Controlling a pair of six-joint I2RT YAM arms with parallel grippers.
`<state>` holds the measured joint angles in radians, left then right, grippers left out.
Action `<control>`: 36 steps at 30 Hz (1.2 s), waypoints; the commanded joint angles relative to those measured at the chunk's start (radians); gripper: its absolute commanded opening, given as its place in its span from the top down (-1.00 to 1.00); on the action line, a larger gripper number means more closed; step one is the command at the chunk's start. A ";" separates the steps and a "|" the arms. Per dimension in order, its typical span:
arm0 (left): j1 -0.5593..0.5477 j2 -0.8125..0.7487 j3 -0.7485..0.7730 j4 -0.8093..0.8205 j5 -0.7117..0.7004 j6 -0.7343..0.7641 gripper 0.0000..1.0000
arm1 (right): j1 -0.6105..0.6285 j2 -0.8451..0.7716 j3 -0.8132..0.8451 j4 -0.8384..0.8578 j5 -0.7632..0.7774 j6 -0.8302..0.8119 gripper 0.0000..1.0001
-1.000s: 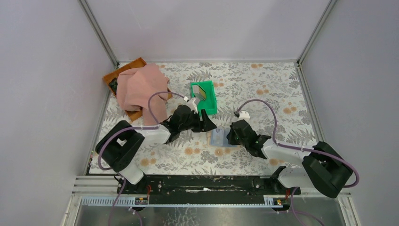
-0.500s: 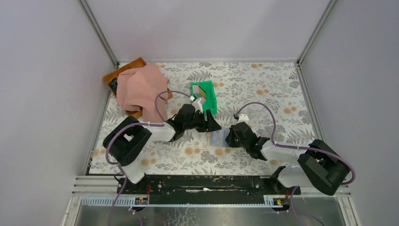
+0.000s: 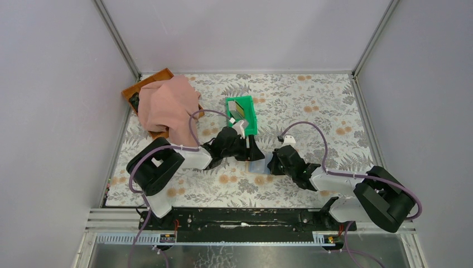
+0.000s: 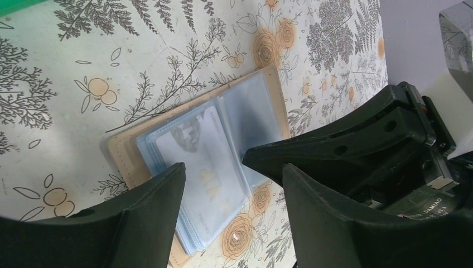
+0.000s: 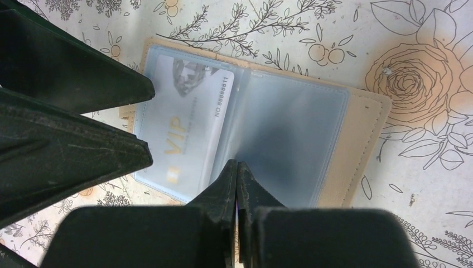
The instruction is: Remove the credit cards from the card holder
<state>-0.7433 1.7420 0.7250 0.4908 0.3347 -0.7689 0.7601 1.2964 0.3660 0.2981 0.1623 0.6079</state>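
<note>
While the right gripper [image 5: 237, 173], jaws pressed together, bears on the fold of the open card holder [image 5: 340, 134] (whether it nips a sleeve cannot be told), the left gripper [image 4: 233, 184] stands wide open and empty, straddling the page that carries the silver card [image 5: 184, 123]. Judged best practice: pin the holder firmly, close on the card alone, and draw it along its sleeve rather than upward. The holder lies flat on the floral table [image 5: 435, 184], near the green bin [image 3: 241, 114].

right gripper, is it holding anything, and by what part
The right gripper is shut at the card holder's middle fold, seemingly pinching a clear sleeve's edge; a firm hold cannot be told. The left gripper is open, holding nothing.
</note>
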 commanded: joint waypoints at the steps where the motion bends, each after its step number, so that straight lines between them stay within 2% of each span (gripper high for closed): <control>1: 0.016 -0.018 0.011 -0.010 -0.011 0.019 -0.44 | -0.004 -0.034 -0.009 0.002 0.002 0.004 1.00; 26: 0.038 0.004 0.013 -0.035 0.007 0.014 -0.44 | -0.005 -0.036 -0.018 0.002 0.009 0.006 1.00; 36: -0.015 0.057 0.030 0.084 0.107 -0.080 -0.44 | -0.005 -0.009 -0.015 0.019 -0.001 0.006 1.00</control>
<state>-0.7330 1.7596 0.7258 0.4862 0.3702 -0.7994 0.7601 1.2701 0.3500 0.2893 0.1627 0.6086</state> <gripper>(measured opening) 0.720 0.011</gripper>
